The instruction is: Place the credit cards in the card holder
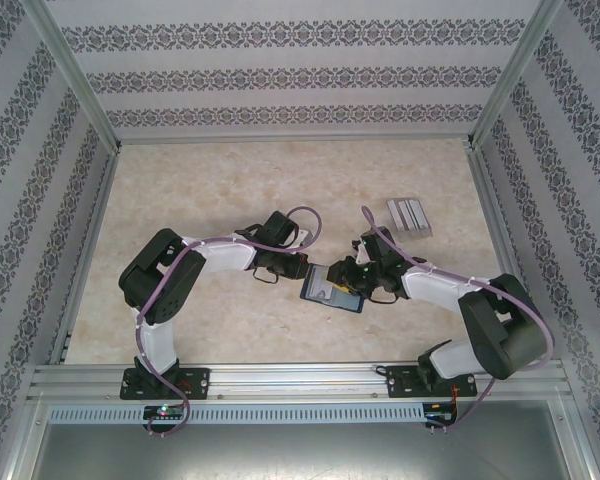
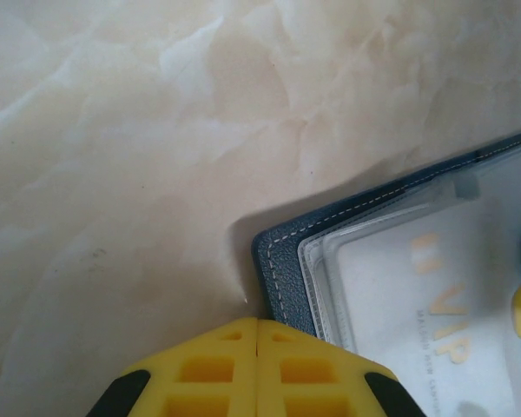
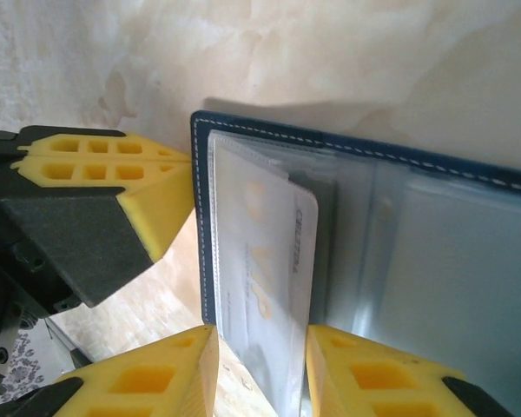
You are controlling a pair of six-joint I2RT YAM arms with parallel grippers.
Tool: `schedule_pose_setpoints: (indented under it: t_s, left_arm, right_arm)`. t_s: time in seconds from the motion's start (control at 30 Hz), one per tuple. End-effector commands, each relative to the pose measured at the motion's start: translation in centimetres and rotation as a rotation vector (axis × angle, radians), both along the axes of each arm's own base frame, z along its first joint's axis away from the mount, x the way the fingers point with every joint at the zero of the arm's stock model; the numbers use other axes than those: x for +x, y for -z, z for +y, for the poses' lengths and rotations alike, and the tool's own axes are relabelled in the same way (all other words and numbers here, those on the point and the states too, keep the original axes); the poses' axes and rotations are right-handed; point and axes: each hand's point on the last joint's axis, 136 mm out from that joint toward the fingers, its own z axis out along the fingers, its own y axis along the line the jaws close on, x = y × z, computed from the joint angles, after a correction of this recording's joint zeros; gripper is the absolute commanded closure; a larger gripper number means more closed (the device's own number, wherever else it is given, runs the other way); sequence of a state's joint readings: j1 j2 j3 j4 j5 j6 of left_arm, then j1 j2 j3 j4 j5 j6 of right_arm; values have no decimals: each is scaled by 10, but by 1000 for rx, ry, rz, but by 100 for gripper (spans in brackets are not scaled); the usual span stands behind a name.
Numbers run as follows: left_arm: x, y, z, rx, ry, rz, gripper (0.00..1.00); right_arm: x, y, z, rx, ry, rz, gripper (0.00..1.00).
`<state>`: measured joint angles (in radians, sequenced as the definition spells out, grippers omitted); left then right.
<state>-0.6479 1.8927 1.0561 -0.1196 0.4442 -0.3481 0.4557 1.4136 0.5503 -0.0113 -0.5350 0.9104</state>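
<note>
Along the bottom of the top view runs a silver aluminium rail (image 1: 300, 375) carrying the arms' black bases (image 1: 165, 380). Beyond it spreads the cream marble-patterned table (image 1: 220, 190). At mid-frame, between the two wrists, the open navy-blue folding card holder (image 1: 325, 290), with white stitching and clear plastic sleeves (image 3: 434, 261), lies flat on the table. The right wrist covers its upper right corner there. Toward the upper right of that view, well apart from the holder, sits a clear plastic slotted rack (image 1: 408, 215). Grey-patterned walls (image 1: 280, 75) close the far end. The yellow-fingered left gripper (image 2: 257, 334) comes in from left of centre. Its fingers (image 2: 200, 373) are pressed together with nothing between them, and in the right wrist view their tips touch the holder's left edge. The right gripper (image 3: 260, 334) reaches in from the right, over the holder. Its yellow fingers (image 3: 156, 378) stand partly apart, about as wide as the pale plastic card (image 3: 260, 252) with gold "VIP" lettering. This card lies against a clear sleeve on the holder's left leaf, its lower end between the fingers. Whether they pinch its edges I cannot tell.
</note>
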Motion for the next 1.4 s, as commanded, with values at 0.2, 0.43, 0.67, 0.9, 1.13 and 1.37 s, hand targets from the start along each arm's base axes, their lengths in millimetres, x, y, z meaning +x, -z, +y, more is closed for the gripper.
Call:
schedule_pose_setpoints:
  t_s: [0.2, 0.43, 0.67, 0.9, 1.13, 1.37]
  left_arm:
    - [-7, 13, 0, 13, 1, 53, 93]
    - [-7, 13, -1, 7, -1, 57, 94]
    - [-9, 13, -3, -5, 1, 67, 94]
    - [-9, 12, -2, -8, -5, 70, 94]
    - [-6, 12, 5, 20, -31, 53, 94]
    - [-3, 13, 9, 19, -53, 56, 94]
  right_arm:
    - [-8, 14, 0, -55, -11, 31, 67]
    - [-3, 14, 15, -51, -33, 20, 67]
    - [1, 7, 28, -68, -71, -14, 68]
    - [2, 5, 35, -94, -95, -22, 68]
    - [-9, 7, 7, -225, -97, -17, 66]
    - [-19, -3, -17, -300, -83, -29, 63]
